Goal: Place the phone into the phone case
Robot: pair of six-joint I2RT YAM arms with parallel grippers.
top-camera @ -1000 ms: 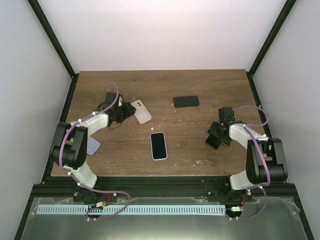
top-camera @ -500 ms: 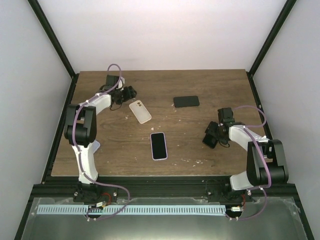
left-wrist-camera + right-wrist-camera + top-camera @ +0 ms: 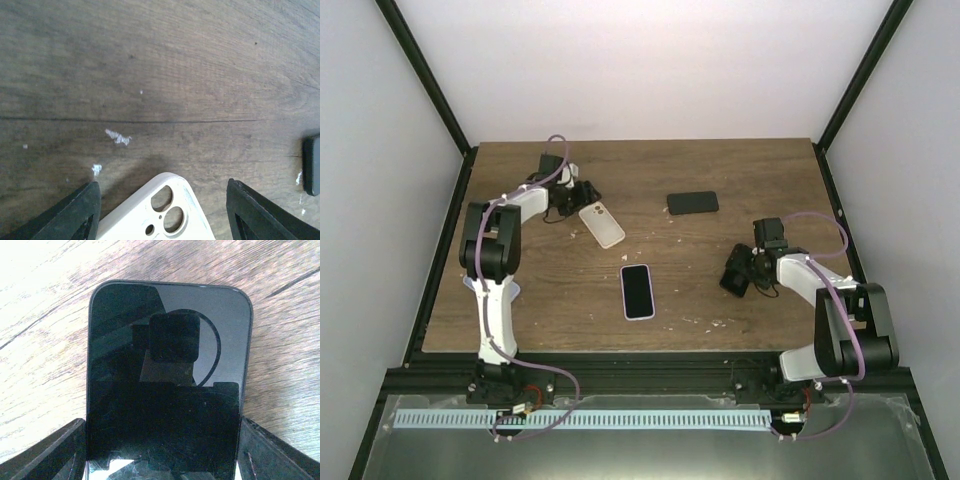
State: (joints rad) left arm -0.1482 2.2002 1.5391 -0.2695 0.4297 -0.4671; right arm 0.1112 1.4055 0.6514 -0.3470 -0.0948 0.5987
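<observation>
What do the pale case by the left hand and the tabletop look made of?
Pale case: probably matte plastic or silicone; smooth, glare-free, with moulded camera holes. Tabletop: wood or wood-look laminate, dull finish, showing grain and scuffs.

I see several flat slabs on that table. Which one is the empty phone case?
On the brown wooden table, look a little left of centre, where the left arm's tool reaches. The case lies at its tip, slanted. It is cream-white with round camera holes; the white-edged phone and the black phone show dark faces.
</observation>
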